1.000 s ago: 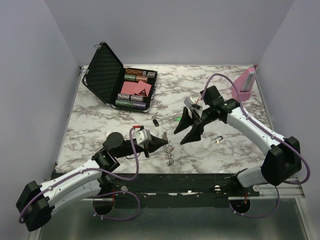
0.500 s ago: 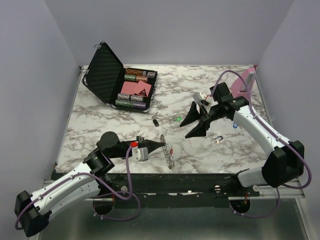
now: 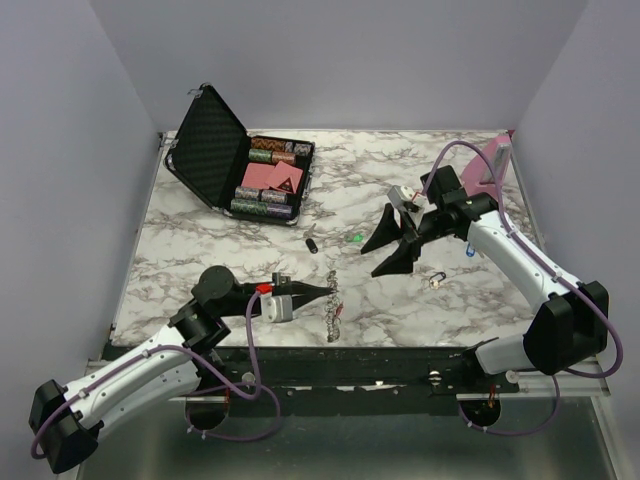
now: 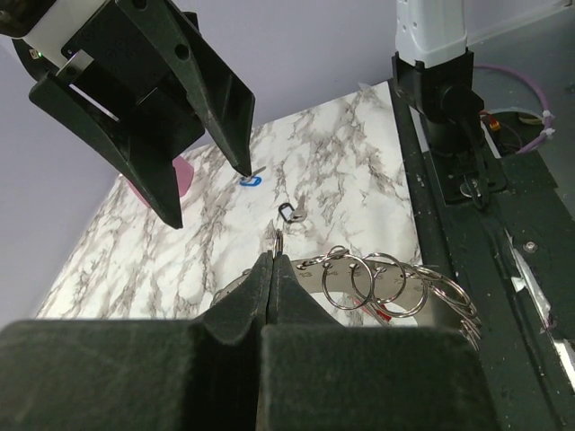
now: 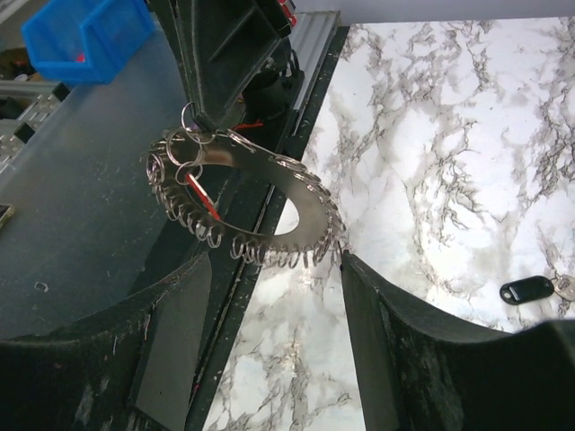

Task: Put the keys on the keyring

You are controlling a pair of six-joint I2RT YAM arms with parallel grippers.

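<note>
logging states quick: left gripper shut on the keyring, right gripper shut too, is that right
Not quite. The right gripper is open, not shut: the top external view shows its jaws spread wide. The rest holds: the left gripper is shut on the keyring.

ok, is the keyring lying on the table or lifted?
Lifted. The keyring dangles from the tips of the shut left gripper; the right wrist view shows it hanging in mid-air.
</note>
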